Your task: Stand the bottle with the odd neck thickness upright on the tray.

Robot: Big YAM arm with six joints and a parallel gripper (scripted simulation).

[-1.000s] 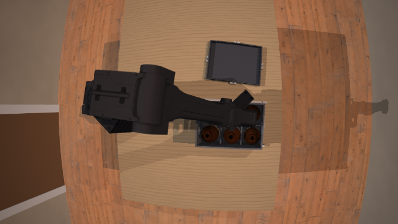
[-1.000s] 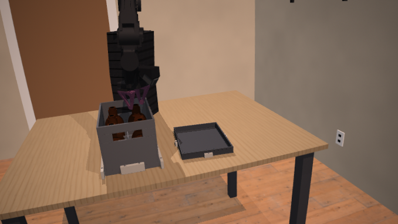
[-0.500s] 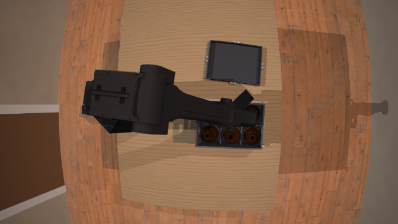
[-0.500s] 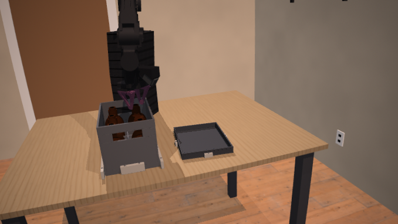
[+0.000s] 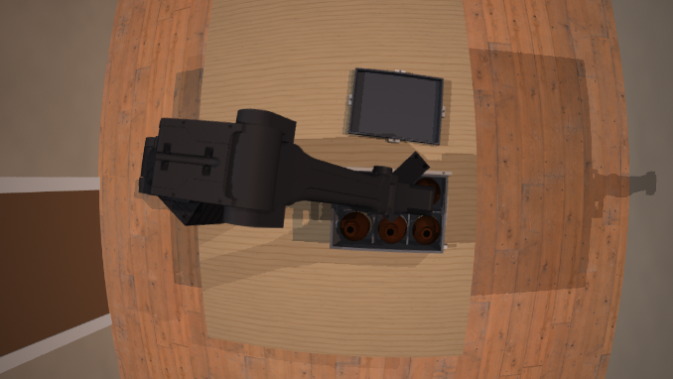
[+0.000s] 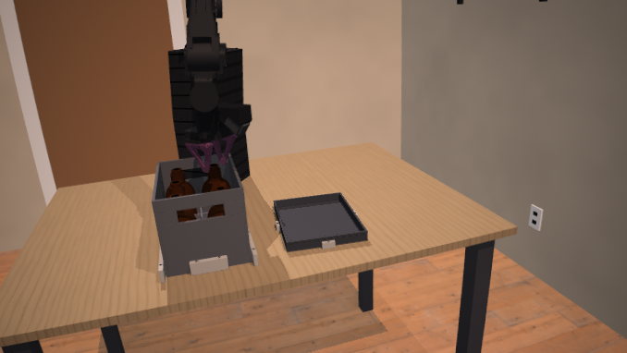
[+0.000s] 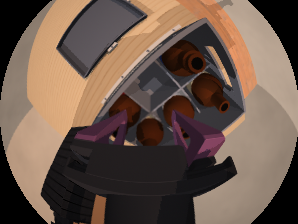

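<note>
The dark-grey, straight-walled crate (image 5: 387, 250) (image 6: 203, 240) (image 7: 165, 51) stands level on the pale wooden table (image 5: 323, 308) (image 6: 398, 194) (image 7: 55, 75); the shallow, near-black rectangular tray (image 5: 396, 106) (image 6: 319, 222) (image 7: 102, 37) lies flat near it, a strip of wood between their edges; small white blocks (image 5: 400, 70) (image 6: 209, 264) sit low along the sides of both. The tray's whole floor shows inside its low rim; the crate's walls rise around its divided compartments, leaving little room beside each bottle.

The black arm (image 5: 258, 164) (image 6: 203, 55) reaches over the crate; its gripper (image 6: 215, 166) (image 7: 149, 114), with purple open-frame fingers, is released and part-way spread, tips pointing down at the crate's near end.

All five brown, round-shouldered bottles (image 5: 391, 229) (image 6: 179, 187) (image 7: 178, 109) stand in the crate: three in one row, two at the ends of the other; the odd-necked one is therefore in there too, though I cannot tell which it is; several necks are hidden.
</note>
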